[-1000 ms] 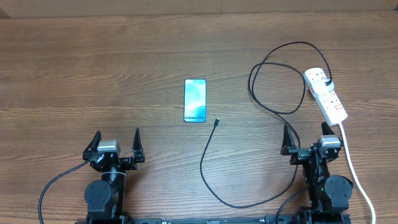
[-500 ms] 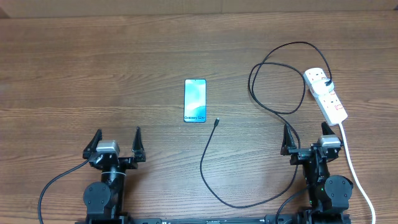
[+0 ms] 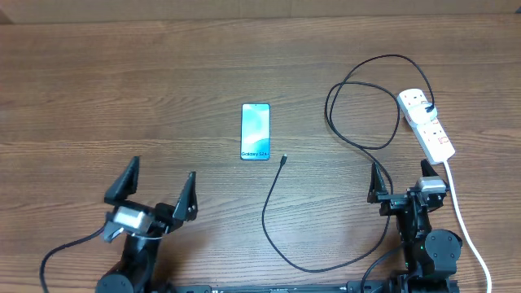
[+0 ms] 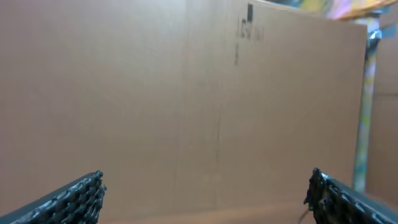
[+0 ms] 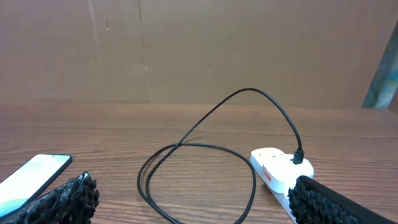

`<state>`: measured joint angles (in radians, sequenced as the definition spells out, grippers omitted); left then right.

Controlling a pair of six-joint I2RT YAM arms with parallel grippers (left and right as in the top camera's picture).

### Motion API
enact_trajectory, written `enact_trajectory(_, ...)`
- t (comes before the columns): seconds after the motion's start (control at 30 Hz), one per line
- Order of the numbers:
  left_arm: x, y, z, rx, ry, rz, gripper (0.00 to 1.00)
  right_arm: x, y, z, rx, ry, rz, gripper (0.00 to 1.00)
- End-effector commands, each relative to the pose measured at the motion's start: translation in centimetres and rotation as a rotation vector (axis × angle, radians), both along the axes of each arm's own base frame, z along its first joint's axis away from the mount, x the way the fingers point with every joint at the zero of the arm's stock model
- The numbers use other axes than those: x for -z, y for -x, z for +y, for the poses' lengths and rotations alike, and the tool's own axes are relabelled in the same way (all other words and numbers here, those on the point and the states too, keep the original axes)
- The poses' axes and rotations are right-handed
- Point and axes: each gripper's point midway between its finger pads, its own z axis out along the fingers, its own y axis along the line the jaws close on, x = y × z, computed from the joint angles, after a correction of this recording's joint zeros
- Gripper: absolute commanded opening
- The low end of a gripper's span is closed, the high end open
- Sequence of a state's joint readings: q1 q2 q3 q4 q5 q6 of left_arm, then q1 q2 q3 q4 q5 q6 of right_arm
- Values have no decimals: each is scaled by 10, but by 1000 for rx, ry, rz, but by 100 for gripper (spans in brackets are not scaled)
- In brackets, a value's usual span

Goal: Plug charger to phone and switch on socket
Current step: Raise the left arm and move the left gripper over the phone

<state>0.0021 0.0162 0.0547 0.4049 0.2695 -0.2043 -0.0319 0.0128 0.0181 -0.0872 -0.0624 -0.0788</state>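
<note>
The phone (image 3: 255,131) lies flat mid-table, its blue screen up; the right wrist view catches its corner as phone (image 5: 31,177). The charger (image 3: 265,213) is a thin black cable whose small connector tip (image 3: 283,160) rests just right of the phone's near end. It curls into a loop (image 5: 249,90) and runs to a black plug in the white socket (image 3: 426,124), also visible as socket (image 5: 280,171). My left gripper (image 3: 163,171) is open and raised near the table's front. Its wrist view, left gripper (image 4: 206,176), faces only cardboard. My right gripper (image 3: 399,169) is open and empty; in its wrist view the right gripper (image 5: 193,183) faces the loop.
A brown cardboard wall (image 5: 199,50) closes off the far side of the wooden table (image 3: 122,89). The socket's thick white cord (image 3: 464,220) trails down past the right arm's base. The charger's slack passes in front of that base.
My left arm has lifted and tilted, so its gripper looks larger and has shifted slightly left and forward. The right arm, phone, charger and socket have stayed put.
</note>
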Motion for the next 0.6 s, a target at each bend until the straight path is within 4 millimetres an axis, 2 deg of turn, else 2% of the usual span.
enact_trajectory(0.0, -70, 17, 7, -89, -77, -109, 100, 1, 0, -1, 6, -2, -6, 100)
enact_trajectory(0.1, -109, 9, -1, -69, -158, -73, 100, 1, 0, -1, 6, -2, -6, 100)
enact_trajectory(0.17, -120, -12, -5, -38, -182, 70, 100, 1, 0, -1, 6, -2, -6, 100)
enact_trajectory(0.27, -116, -55, -5, -3, -178, 424, 100, 1, 0, -1, 6, -2, -6, 100)
enact_trajectory(0.37, -110, -84, -14, 80, -177, 708, 100, 1, 0, -1, 6, -2, -6, 100)
enact_trajectory(0.43, -110, -94, -28, 185, -154, 832, 99, 1, 0, -1, 6, -2, -6, 100)
enact_trajectory(0.5, -116, -113, -42, 287, -143, 878, 100, 1, 0, -1, 6, -2, -6, 100)
enact_trajectory(0.57, -114, -132, -47, 316, -98, 957, 100, 1, 0, -1, 6, -2, -6, 100)
